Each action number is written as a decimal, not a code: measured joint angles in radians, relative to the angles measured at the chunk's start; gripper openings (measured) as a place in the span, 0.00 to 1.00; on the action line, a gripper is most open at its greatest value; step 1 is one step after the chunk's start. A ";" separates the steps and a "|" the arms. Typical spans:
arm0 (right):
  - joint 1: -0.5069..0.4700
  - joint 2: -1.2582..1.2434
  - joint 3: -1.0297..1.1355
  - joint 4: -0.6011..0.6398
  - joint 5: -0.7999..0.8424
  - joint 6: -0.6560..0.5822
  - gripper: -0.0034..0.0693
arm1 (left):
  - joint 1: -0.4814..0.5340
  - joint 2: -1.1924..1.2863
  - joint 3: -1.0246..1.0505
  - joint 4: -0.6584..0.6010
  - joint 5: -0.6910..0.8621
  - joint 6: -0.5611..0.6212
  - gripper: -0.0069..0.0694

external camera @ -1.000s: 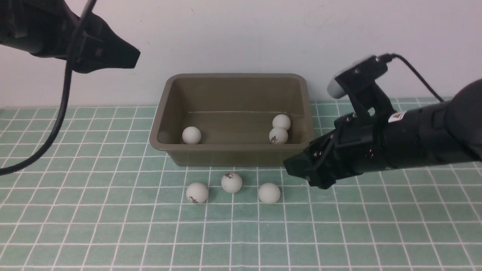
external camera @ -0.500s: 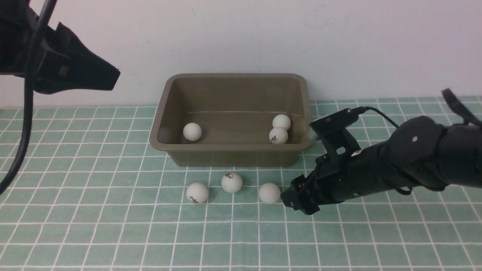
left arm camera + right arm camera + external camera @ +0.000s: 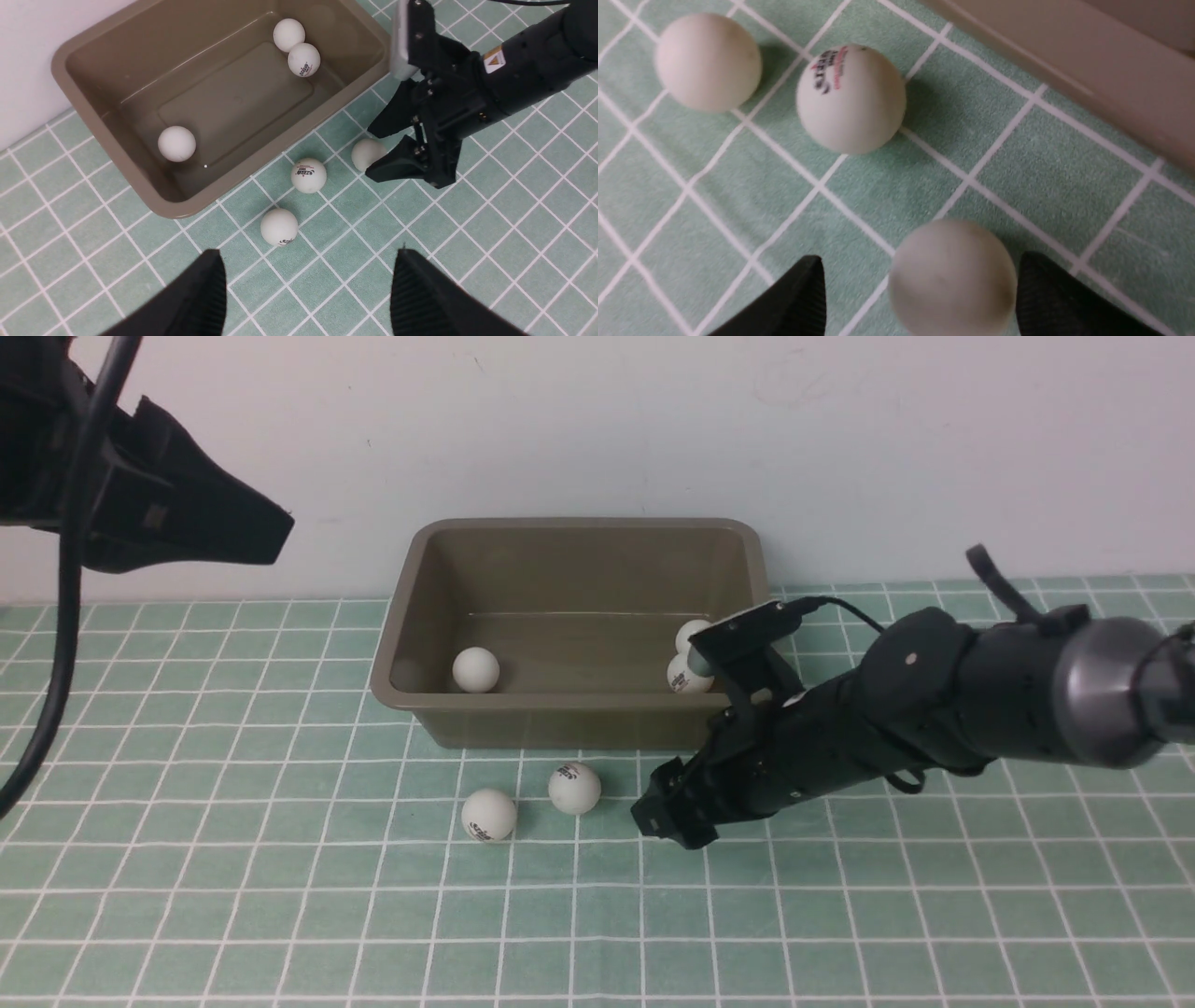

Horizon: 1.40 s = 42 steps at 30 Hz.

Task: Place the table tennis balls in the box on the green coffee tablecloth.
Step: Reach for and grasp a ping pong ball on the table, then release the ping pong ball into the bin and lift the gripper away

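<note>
- Cloth (image 3: 280,915): covers the table up to the wall (image 3: 597,420). The front half is bare, with free room there.
- Box (image 3: 579,525): on the cloth at centre, back rim close to the wall, long side facing the robot. The cloth is open on both of its short sides.
- Right arm (image 3: 980,700): reaches in low from the right, past the box's front right corner. I can't tell if it clears the rim.
- Left claw (image 3: 308,275): raised at far left, well clear of the box. Jaws are spread wide with nothing between them. The front view cuts off most of it.
- Right claw (image 3: 373,154): down at the cloth, just in front of the box. Jaws are apart and straddle one ball (image 3: 952,280), not clamped. There is a clear gap on one side. On the other side I can't tell if the finger touches.
- Wrist camera (image 3: 742,635): covers part of the far right ball in the box.
- Balls: three in the box, one at left (image 3: 475,670) and two touching at right (image 3: 689,679). Three are on the cloth in front, two loose (image 3: 488,815) (image 3: 574,788) and near each other. The third, between the right jaws, is hidden in the front view.
</note>
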 joint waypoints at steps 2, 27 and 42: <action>0.000 0.033 -0.024 0.002 0.000 0.000 0.73 | 0.000 0.000 0.000 0.000 0.000 0.000 0.65; -0.026 -0.155 -0.066 -0.388 0.310 0.166 0.54 | 0.000 0.000 0.000 0.002 0.000 0.001 0.65; -0.034 -0.119 -0.222 -0.390 -0.001 0.128 0.54 | 0.000 0.000 0.000 -0.049 0.000 0.002 0.65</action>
